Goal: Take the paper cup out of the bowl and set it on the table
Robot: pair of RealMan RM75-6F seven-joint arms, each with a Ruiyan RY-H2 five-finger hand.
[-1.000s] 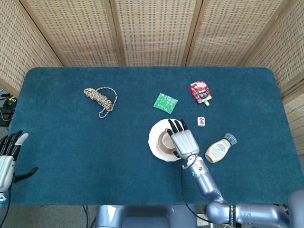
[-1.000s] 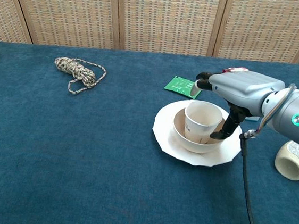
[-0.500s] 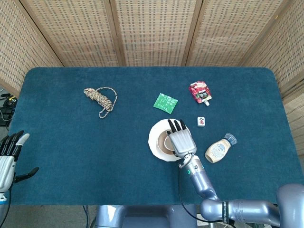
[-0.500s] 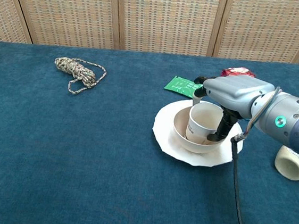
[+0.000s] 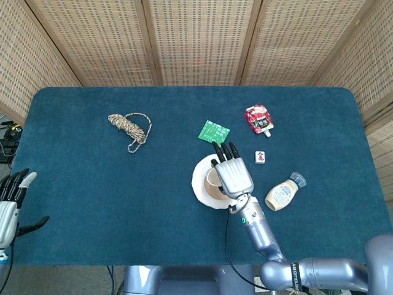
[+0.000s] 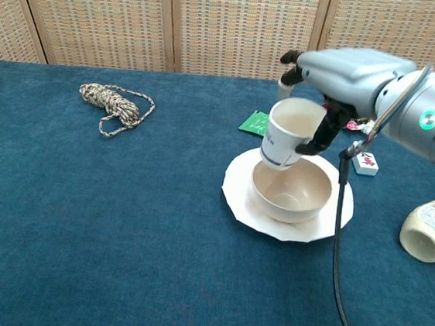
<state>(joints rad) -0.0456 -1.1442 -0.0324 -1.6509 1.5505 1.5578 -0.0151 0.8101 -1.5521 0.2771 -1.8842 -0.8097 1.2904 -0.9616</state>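
You have lifted the paper cup [image 6: 286, 134] clear of the bowl [image 6: 291, 192]; it now hangs tilted above the bowl's left rim, pinched between the thumb and fingers [image 6: 314, 139] of your right hand [image 6: 344, 71]. The bowl sits on a white plate [image 6: 238, 199] on the blue cloth table [image 6: 117, 230]. Wicker screens [image 6: 240, 25] stand behind. Your left hand [image 5: 11, 200], far left of the bowl, has its fingers spread.

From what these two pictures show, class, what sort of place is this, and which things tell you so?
Probably a robot test or demonstration setup, not a home: a table covered in blue cloth, woven screens closing it in, and unrelated props laid apart, such as a rope coil and a sauce bottle.
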